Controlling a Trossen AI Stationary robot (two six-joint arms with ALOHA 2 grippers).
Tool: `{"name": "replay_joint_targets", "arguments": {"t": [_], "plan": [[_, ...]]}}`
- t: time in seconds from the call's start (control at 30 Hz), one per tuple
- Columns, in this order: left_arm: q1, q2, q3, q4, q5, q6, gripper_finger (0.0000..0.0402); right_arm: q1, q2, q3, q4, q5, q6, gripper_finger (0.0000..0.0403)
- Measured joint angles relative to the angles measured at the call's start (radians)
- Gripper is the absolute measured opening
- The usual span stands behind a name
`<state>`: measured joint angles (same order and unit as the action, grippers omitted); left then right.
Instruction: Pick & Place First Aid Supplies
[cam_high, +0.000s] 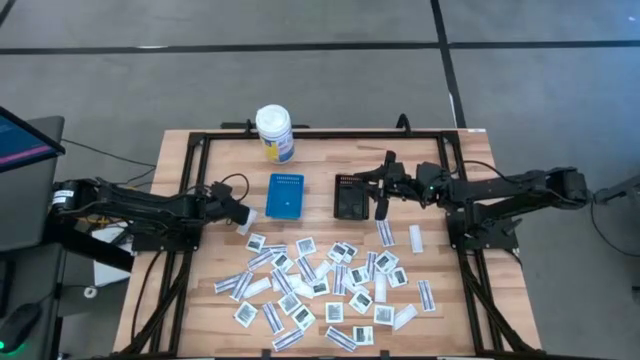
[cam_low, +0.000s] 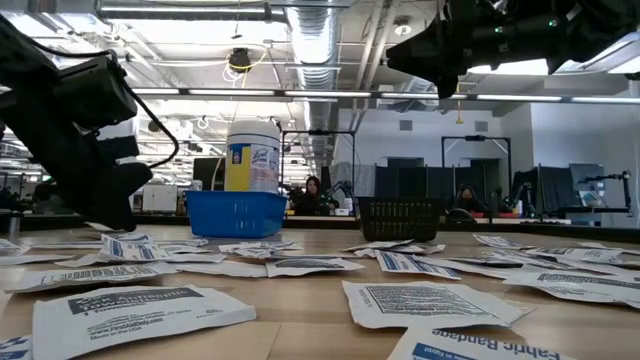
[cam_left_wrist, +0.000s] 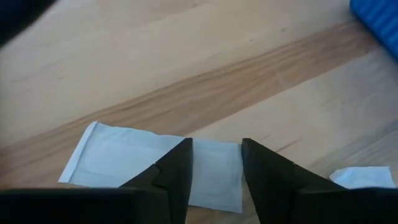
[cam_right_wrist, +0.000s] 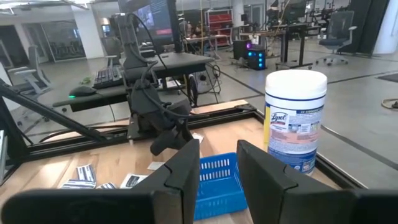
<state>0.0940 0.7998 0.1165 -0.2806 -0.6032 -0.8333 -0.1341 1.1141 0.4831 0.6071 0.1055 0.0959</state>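
Packet (cam_left_wrist: 155, 158) half hidden behind parted left gripper (cam_left_wrist: 216, 163) fingers, half past ten of pile; right gripper (cam_right_wrist: 217, 163) parted, empty.

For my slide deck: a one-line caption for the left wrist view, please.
Left end effector, fingers apart, straddles a white packet lying on the wooden table.

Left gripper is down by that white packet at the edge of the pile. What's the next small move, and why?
Probably close the left gripper on the white packet. Its open fingers straddle the packet's edge, low over the table, so the grasp looks lined up. The blue tray sits nearby.
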Motion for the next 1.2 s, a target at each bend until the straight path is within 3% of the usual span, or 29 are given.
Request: {"name": "replay_joint_targets", "arguments": {"t": [0.5, 0.67, 0.97, 1.1, 1.2], "plan": [[-0.004, 0.004, -0.005, 0.089, 0.027, -0.003, 0.0016, 0.017, 0.000, 0.000, -0.015, -0.004, 0.002, 0.0102], [-0.004, 0.005, -0.006, 0.157, 0.047, -0.001, 0.0012, 0.023, 0.000, 0.000, -0.042, -0.003, 0.005, 0.0102], [-0.105, 0.004, -0.006, 0.651, 0.047, 0.254, 0.0008, 0.023, 0.000, 0.000, -0.041, -0.004, 0.029, 0.0102], [-0.150, 0.003, -0.005, 0.872, 0.106, 0.380, 0.0012, 0.023, 0.000, 0.000, -0.038, -0.003, 0.028, 0.0102], [-0.165, 0.005, -0.005, 0.938, 0.147, 0.432, 0.0021, 0.017, 0.000, 0.000, -0.034, -0.004, 0.027, 0.0102]]}}
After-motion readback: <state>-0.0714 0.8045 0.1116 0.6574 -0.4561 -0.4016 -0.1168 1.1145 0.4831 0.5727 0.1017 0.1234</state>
